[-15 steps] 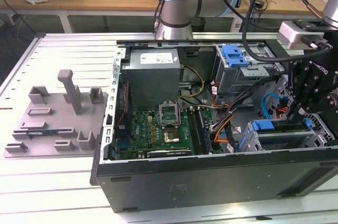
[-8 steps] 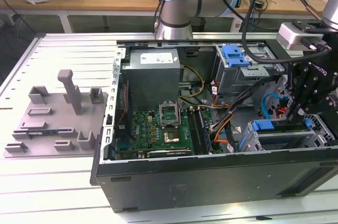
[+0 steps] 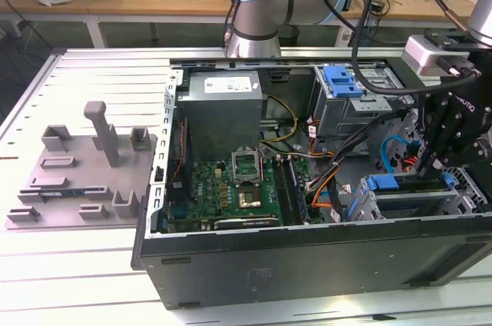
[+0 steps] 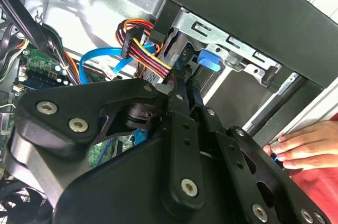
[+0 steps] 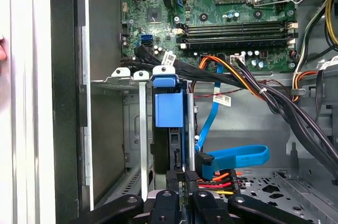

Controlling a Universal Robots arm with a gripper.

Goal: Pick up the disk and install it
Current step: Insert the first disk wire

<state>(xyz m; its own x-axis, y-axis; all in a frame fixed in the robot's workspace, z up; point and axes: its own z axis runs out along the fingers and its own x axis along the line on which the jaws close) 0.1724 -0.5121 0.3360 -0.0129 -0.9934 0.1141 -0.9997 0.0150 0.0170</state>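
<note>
The disk [image 5: 169,109] stands on edge in a slot of the metal drive cage [image 5: 113,84] inside the open computer case. I see its blue carrier frame and dark edge. In the exterior view its blue tab [image 3: 382,182] shows at the cage in the case's near right corner. My black gripper [image 5: 181,179] sits at the end of the disk away from the motherboard, fingers close together and pinching its edge. The gripper [image 4: 185,78] reaches toward the blue tab [image 4: 209,60] in the second wrist view. From outside, the gripper [image 3: 435,163] hangs over the cage's right end.
A blue data cable [image 5: 237,155] and orange-red power wires [image 5: 222,179] lie right beside the slot. A person's hand [image 4: 306,147] is over the table beside the case. A second cage with a blue bracket [image 3: 342,80] stands at the back. A grey fixture plate [image 3: 84,180] lies at the exterior view's left.
</note>
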